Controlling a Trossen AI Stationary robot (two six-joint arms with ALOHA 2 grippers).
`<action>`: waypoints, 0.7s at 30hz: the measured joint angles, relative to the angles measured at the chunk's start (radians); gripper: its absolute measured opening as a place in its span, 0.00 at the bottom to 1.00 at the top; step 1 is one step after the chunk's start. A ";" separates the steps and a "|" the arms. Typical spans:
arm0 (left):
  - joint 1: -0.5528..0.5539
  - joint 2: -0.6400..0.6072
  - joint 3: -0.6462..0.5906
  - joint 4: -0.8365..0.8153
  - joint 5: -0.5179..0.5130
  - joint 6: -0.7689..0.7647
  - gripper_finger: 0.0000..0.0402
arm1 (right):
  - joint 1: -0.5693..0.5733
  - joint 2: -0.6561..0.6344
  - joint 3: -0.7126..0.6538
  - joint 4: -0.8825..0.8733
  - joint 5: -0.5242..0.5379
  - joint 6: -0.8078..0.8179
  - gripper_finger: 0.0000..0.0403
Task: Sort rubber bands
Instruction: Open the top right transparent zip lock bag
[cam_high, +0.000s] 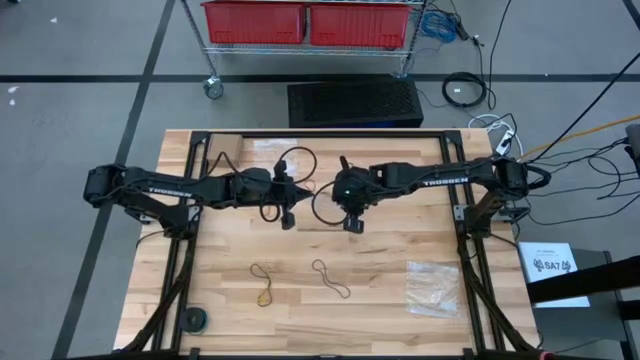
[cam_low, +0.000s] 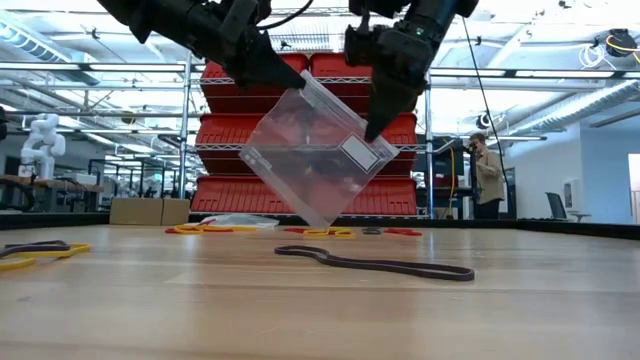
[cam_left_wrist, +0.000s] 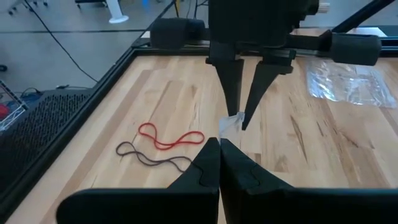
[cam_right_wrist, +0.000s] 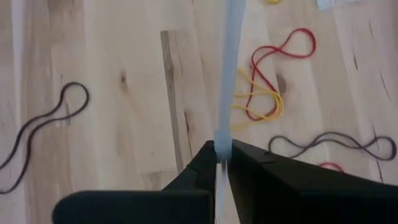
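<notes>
nearest to us on the wooden table (cam_high: 380, 300), close to the near left corner, we see a small dark round object (cam_high: 194, 319). a little farther in, a tan-yellow rubber band (cam_high: 266, 284) lies left of centre with a dark rubber band (cam_high: 331, 278) to its right, the two apart, and a crumpled clear bag (cam_high: 433, 286) lies flat toward the right side. in the low view the dark one shows as a long flat loop on the wood, with yellow and red rubber bands (cam_low: 215, 229) lying farther back near the far edge. above the middle of the table, we see both arms reaching in from the sides and meeting over a second clear plastic bag (cam_low: 317, 158), which hangs tilted in the air, clear of the wood. our left end effector (cam_low: 283, 78) is clamped tight on the bag's upper left edge, and our right end effector (cam_low: 377, 128) is pinched closed on its upper right edge, next to a small white label. the right wrist view shows the thin plastic edge running up from between its closed fingers (cam_right_wrist: 249, 163), with red, yellow and dark bands on the wood below. beyond the table stands a wire shelf rack with red bins (cam_high: 308, 22), and a person (cam_low: 488, 177) stands far back in the room.
</notes>
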 joint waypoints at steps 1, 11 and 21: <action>0.000 0.000 0.000 0.000 0.000 0.000 0.00 | 0.000 0.000 0.000 -0.006 0.000 0.000 0.02; 0.000 0.000 0.000 -0.010 -0.013 0.000 0.00 | 0.000 0.002 -0.001 -0.058 -0.001 0.021 0.02; 0.000 -0.005 0.000 -0.016 -0.020 0.000 0.00 | 0.000 0.002 -0.002 -0.098 -0.002 0.038 0.02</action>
